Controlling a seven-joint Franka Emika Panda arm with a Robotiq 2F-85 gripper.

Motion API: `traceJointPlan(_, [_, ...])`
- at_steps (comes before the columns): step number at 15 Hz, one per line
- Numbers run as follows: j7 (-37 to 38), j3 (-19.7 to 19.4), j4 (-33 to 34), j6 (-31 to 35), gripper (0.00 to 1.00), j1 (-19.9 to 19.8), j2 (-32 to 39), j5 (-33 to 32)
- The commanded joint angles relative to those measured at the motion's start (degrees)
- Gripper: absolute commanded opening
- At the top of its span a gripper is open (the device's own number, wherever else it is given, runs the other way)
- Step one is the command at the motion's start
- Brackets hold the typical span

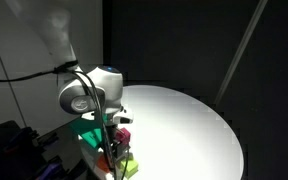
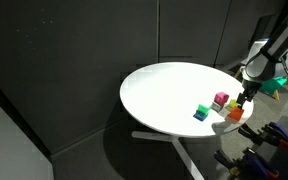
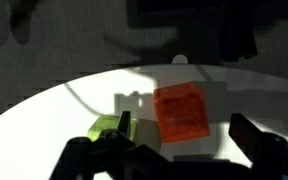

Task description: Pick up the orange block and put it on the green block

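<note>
Hovering over the orange block (image 3: 182, 113), my hand (image 3: 180, 128) is spread wide, its dark fingers (image 3: 252, 135) clear of the cube on both sides; a lime block (image 3: 106, 127) sits just beside it, partly hidden behind one finger; in an exterior view a magenta block (image 2: 220, 100) stands near; the green block (image 2: 201, 113) lies apart, further in from the rim of the round, smooth white desk (image 2: 164, 90); all are small, sharp-edged cubes.
</note>
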Motion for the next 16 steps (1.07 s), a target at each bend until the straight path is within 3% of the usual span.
traceJointPlan(1, [0.56,1.32,-0.52,0.96,1.00,-1.27,-0.33,-0.85])
traceJointPlan(16, [-2.80,3.46,0.01,4.98,1.00,-4.44,3.10,-1.13])
